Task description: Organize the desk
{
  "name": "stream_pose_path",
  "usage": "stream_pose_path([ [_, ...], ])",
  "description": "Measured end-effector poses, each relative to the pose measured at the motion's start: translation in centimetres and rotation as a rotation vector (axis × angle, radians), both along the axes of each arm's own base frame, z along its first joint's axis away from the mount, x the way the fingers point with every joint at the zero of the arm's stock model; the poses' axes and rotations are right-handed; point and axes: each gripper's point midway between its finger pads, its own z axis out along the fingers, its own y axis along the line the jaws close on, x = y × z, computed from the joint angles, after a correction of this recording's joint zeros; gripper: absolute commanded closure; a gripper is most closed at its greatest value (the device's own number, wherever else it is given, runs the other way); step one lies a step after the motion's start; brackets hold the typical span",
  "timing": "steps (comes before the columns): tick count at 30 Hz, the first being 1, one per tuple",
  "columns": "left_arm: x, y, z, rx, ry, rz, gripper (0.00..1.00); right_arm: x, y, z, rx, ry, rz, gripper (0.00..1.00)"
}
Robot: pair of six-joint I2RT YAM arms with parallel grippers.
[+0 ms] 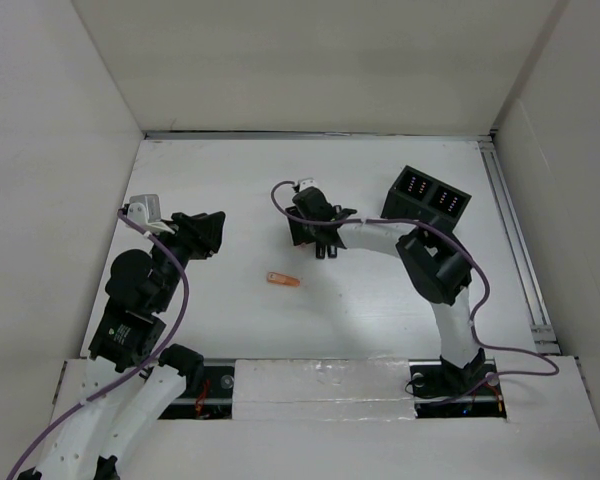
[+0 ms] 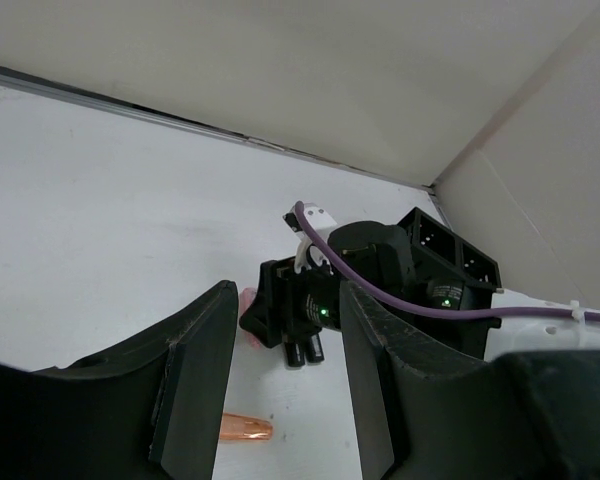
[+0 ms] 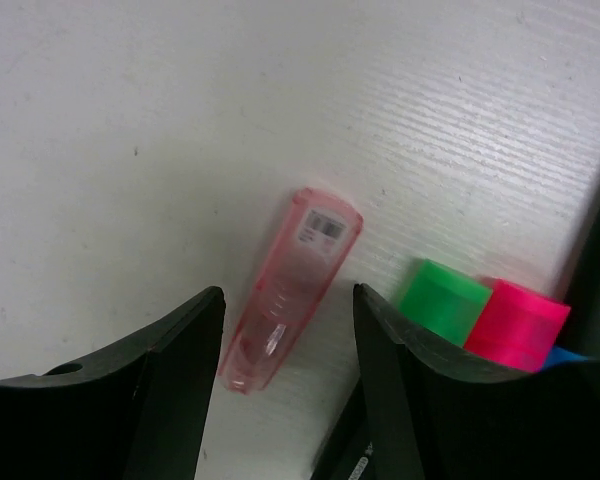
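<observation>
Even soft overhead light, faint shadows (wrist views blurred close-up)

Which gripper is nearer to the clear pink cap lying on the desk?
Right. The right gripper hangs open directly over the clear pink cap; the left gripper sits farther off toward the left side of the desk, also open.

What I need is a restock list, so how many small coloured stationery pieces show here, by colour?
orange tube: 1
clear pink tube: 1
green cap: 1
bright pink cap: 1
blue cap: 1 (only a sliver shows)
Total: 5
</observation>
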Motion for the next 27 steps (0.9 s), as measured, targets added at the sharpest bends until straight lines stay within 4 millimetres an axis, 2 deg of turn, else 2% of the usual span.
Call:
stream_pose_path([
  [3,0.0,0.0,0.0,0.0,-0.002,0.0,0.58,0.7,0.3,0.1,-0.003,-0.008,-0.008,0.43],
  [6,-0.1,0.0,0.1,-0.001,-0.004,0.0,0.58,1.1,0.3,-0.1,-0.013,-0.014,-0.017,0.5],
  [9,-0.1,0.0,0.1,-0.001,-0.004,0.0,0.58,1.4,0.2,-0.2,-0.023,-0.023,-0.031,0.73],
  [10,-0.1,0.0,0.1,-0.001,-0.004,0.0,0.58,1.5,0.3,-0.2,-0.023,-0.027,-0.036,0.87],
  [11,-0.1,0.1,0.1,-0.001,-0.004,0.001,0.58,1.6,0.3,-0.1,-0.023,-0.03,-0.039,0.91],
  [16,-0.1,0.1,0.1,-0.001,-0.003,0.001,0.58,1.4,-0.3,0.2,0.0,-0.038,-0.054,0.95],
  [18,-0.1,0.0,0.1,-0.001,-0.003,0.0,0.58,0.7,-1.1,1.4,0.032,-0.042,-0.052,0.96],
  [20,-0.1,0.0,0.1,0.0,-0.002,0.0,0.58,0.5,-2.7,4.1,0.094,-0.066,-0.069,0.96],
  [22,0.0,0.0,0.0,0.001,-0.002,-0.001,0.58,1.6,-5.3,8.6,0.178,-0.136,-0.121,0.96],
  [24,-0.1,0.0,0.0,0.001,-0.001,-0.003,0.58,3.3,-8.9,13.9,0.257,-0.241,-0.202,0.96],
  [26,-0.1,-0.1,0.0,0.002,-0.001,-0.006,0.58,5.1,-13.9,19.0,0.325,-0.366,-0.313,0.96],
  [27,-0.1,-0.1,0.0,0.002,-0.002,-0.008,0.58,5.7,-16.5,20.8,0.347,-0.416,-0.367,0.96],
])
